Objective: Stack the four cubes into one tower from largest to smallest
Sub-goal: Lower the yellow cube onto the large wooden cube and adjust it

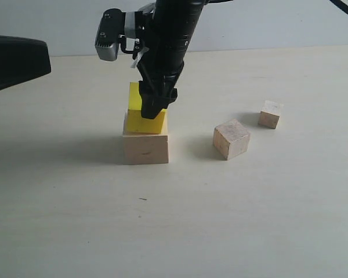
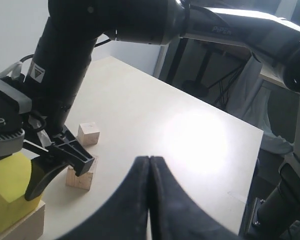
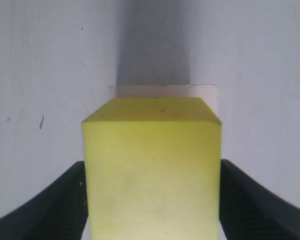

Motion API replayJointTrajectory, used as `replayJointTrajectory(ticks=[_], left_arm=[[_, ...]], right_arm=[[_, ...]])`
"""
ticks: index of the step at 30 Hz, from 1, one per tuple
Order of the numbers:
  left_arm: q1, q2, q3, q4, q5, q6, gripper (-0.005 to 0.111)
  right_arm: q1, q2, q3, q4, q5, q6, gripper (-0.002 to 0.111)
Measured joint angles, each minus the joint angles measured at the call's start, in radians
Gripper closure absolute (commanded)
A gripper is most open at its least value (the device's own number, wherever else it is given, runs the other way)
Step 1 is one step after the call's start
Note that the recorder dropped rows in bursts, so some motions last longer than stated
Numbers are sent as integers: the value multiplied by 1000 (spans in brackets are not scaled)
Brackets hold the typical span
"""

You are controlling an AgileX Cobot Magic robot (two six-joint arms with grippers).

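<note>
Cataloguing the tower's second piece: yellow cube (image 1: 145, 126), which appears to rest on the large wood cube (image 1: 145, 149), towards its front edge. The right gripper (image 1: 153, 110) comes down from above and pinches it, one finger flat against each of two opposite side faces.

- Handling, judged: rigid and light. The painted faces are probably slicker than bare wood. It should not crush, and a tilt on release is the main risk.
- Hold: opposite flat faces, never the corners.
- Remaining stock: medium wood cube (image 1: 231, 139) and small wood cube (image 1: 270, 114), both loose on the table (image 1: 75, 226), well apart from the stack and near each other.
- Left gripper (image 2: 150, 200): fingers pressed together, empty, parked to the left.
- Room: bare tabletop all round the stack. The table edges are far from every cube, and a straight lift upward looks unobstructed.
</note>
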Motion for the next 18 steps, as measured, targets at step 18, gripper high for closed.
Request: replayJointTrajectory(ticks=[18], left_arm=[[0, 0, 0, 0, -1, 0, 107]], right_arm=[[0, 0, 0, 8, 0, -2, 43]])
